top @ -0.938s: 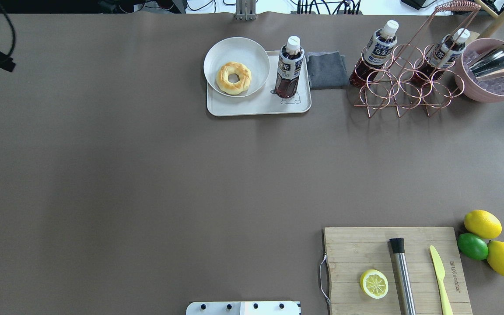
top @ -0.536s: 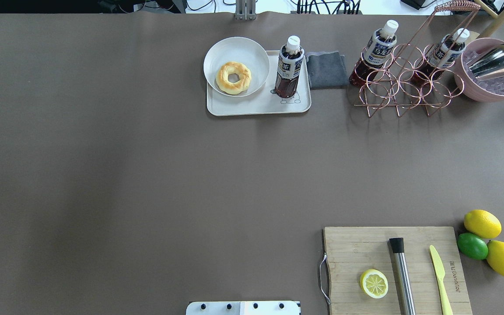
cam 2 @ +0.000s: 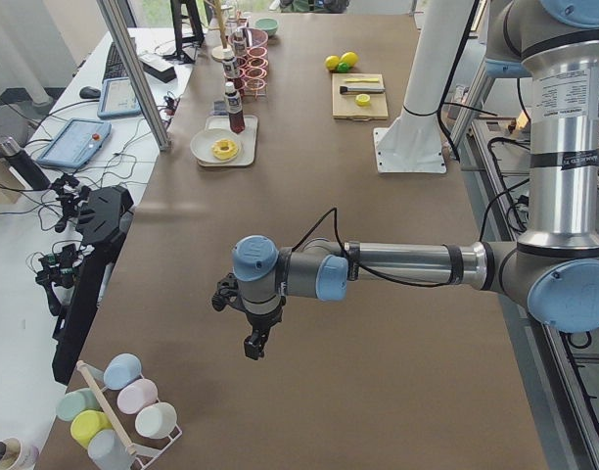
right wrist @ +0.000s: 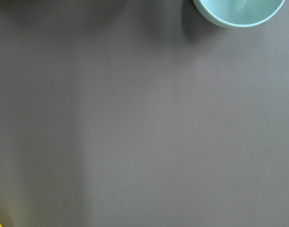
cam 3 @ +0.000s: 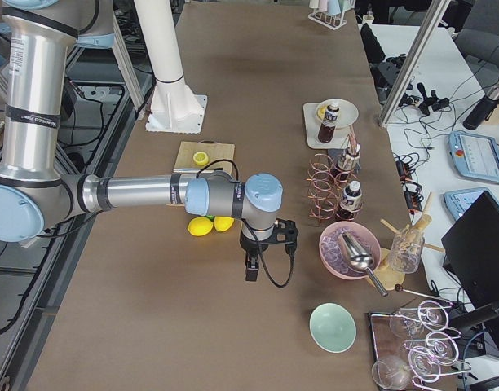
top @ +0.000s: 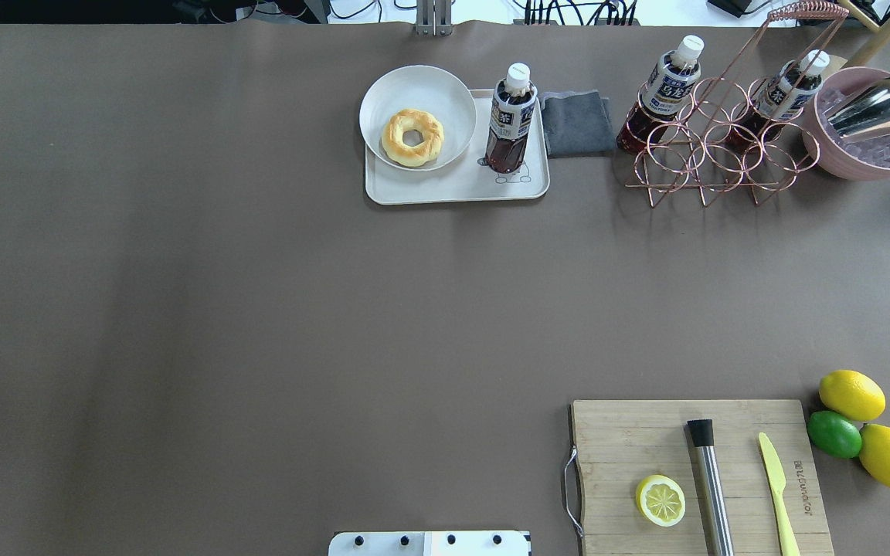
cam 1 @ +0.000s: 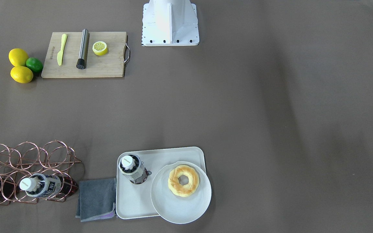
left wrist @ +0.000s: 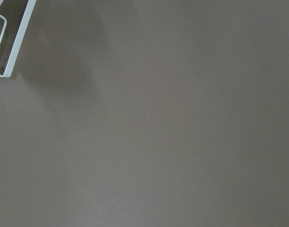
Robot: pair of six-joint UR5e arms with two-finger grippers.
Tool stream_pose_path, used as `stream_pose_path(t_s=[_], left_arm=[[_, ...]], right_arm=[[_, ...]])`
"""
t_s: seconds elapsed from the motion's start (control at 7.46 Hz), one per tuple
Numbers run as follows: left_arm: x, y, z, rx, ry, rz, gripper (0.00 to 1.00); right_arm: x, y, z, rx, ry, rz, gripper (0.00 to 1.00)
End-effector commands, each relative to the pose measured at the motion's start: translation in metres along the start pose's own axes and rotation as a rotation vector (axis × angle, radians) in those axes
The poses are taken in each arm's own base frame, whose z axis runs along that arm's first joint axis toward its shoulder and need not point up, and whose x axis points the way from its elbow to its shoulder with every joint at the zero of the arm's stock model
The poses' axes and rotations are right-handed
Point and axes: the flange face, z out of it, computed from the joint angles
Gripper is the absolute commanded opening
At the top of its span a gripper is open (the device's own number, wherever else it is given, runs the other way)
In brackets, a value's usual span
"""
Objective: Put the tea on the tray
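The tea bottle [top: 511,120] stands upright on the right part of the white tray [top: 453,191], over the grey bear drawing, next to the plate with the doughnut. It also shows from the front [cam 1: 131,167] on the tray [cam 1: 131,202]. No gripper touches it. My left gripper [cam 2: 255,345] hangs over bare table far to the left, seen only in the exterior left view. My right gripper [cam 3: 251,269] hangs over bare table far to the right, seen only in the exterior right view. I cannot tell whether either is open or shut.
A round plate [top: 416,85] with a doughnut [top: 412,137] overlaps the tray. A grey cloth [top: 576,123] lies beside it. A copper rack [top: 715,147] holds two more bottles. A pink ice bowl [top: 870,123], a cutting board [top: 700,479] and lemons [top: 852,394] are to the right.
A dark part of the left arm at the overhead view's left edge has moved out of view. The tea, tray and other objects have not moved.
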Motion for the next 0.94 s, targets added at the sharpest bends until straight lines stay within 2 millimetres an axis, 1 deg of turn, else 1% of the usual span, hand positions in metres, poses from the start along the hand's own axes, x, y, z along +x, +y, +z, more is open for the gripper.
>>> stream_pose_path(t_s=[0.0,0.13,0.4,0.54,0.67,0.8], left_arm=[[-0.008,0.011,0.01,-0.015,0.02,-0.03,0.98],[-0.013,0.014,0.005,0.0,0.037,-0.046,0.98],[-0.016,0.019,0.006,-0.006,0.065,-0.075,0.98],[-0.024,0.026,-0.001,-0.021,0.069,-0.126,0.98],[-0.028,0.027,-0.004,-0.046,0.078,-0.165,0.98],[-0.034,0.033,-0.009,-0.047,0.082,-0.192,0.98]], right_arm=[[0.0,-0.002,0.001,0.014,0.001,-0.01,1.0],[0.0,-0.003,0.0,0.017,0.001,-0.011,1.0],[-0.002,-0.004,-0.002,0.02,-0.001,-0.015,1.0],[-0.002,-0.005,-0.003,0.023,-0.001,-0.016,1.0],[-0.003,-0.005,-0.003,0.022,-0.001,-0.017,1.0],[-0.003,-0.005,-0.003,0.023,-0.001,-0.018,1.0]])
